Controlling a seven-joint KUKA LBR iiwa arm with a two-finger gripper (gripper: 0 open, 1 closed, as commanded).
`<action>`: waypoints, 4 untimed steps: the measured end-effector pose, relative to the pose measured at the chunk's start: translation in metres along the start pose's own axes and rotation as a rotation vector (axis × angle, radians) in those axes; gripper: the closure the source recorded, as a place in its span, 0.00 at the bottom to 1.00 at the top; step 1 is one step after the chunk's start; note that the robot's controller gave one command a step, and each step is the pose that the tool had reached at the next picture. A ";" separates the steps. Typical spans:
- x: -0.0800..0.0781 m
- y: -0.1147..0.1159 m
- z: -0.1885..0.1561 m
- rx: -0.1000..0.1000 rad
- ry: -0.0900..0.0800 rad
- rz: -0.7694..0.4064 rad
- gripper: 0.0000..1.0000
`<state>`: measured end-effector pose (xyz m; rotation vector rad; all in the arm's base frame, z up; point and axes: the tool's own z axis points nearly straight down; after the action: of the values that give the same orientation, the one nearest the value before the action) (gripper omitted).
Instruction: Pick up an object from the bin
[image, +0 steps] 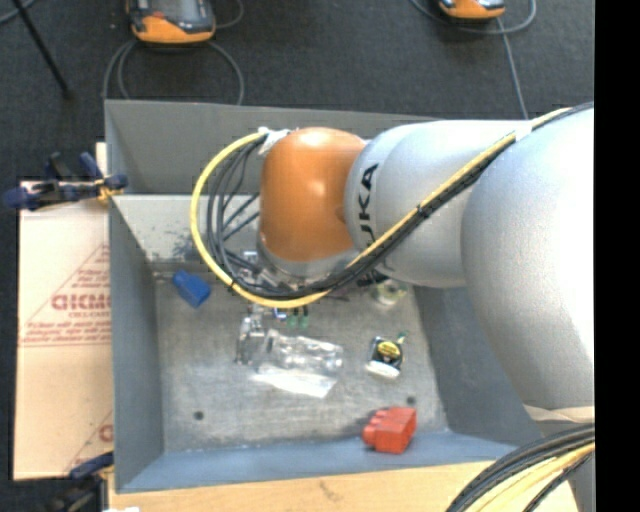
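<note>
— Gripper (257, 338)?
— Low over the middle of the bin (132, 330), beneath the orange wrist cover (305, 195). Released or clenched: cannot tell.
— Nearest thing?
— Clear plastic packet (300, 368), flat at mid-floor, just beside the gripper.
— Around it?
— Blue piece (192, 289) near the left wall, black-and-yellow item (385, 358) right of the packet, red block (390, 428) toward the lower right corner.

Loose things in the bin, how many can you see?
5: a blue piece at left, a clear plastic wrapper mid-floor, a yellow-and-black item right of it, a red block lower right, a pale thing by the arm. The arm may hide more.
</note>
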<state>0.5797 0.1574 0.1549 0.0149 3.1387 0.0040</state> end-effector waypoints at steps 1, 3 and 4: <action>0.023 -0.053 0.048 0.006 0.007 -0.051 0.00; 0.004 -0.101 0.074 0.000 -0.007 -0.073 1.00; -0.002 -0.087 -0.076 0.003 -0.005 -0.268 1.00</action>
<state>0.5803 0.0703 0.2304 -0.4042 3.1068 -0.0012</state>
